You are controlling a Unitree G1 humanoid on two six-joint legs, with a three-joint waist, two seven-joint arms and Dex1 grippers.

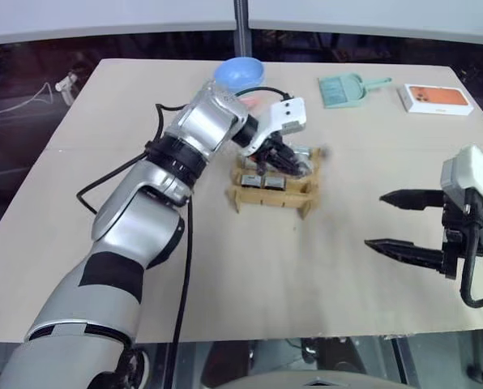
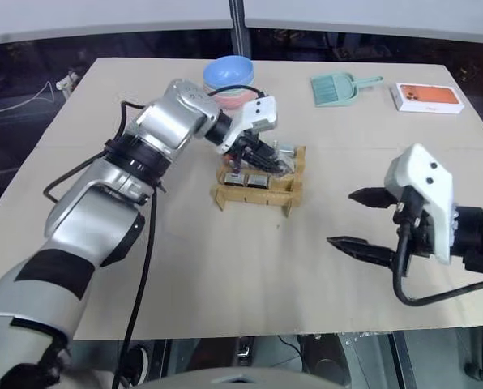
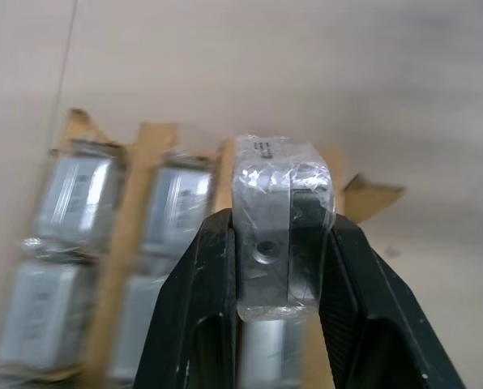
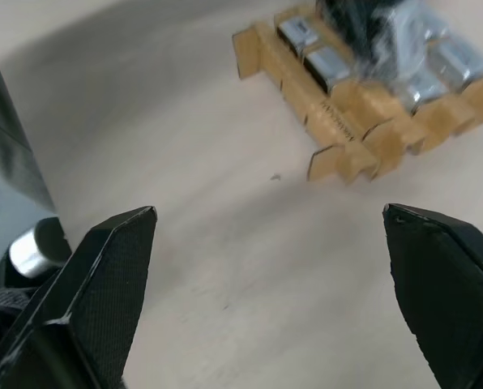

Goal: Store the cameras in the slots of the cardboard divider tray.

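a: where's the left pincer (image 1: 284, 160)?
b: right over the cardboard divider tray (image 1: 275, 194), its two black fingers (image 3: 197, 308) clamped on a plastic-wrapped silver-grey camera (image 3: 278, 231). just below that camera, other cameras (image 3: 75, 190) already sit in the tray's slots, side by side between the cardboard strips.

a: and the right pincer (image 1: 397, 220)?
b: well apart from the tray, out to its right over bare surface (image 1: 306, 275). its fingers (image 4: 116, 267) stand wide apart with nothing between them.

a: anything else near the left pincer?
b: a blue bowl (image 1: 240, 74) just behind that arm. further back and off to the right lie a teal dustpan (image 1: 345, 89) and an orange-and-white flat box (image 1: 438, 98).
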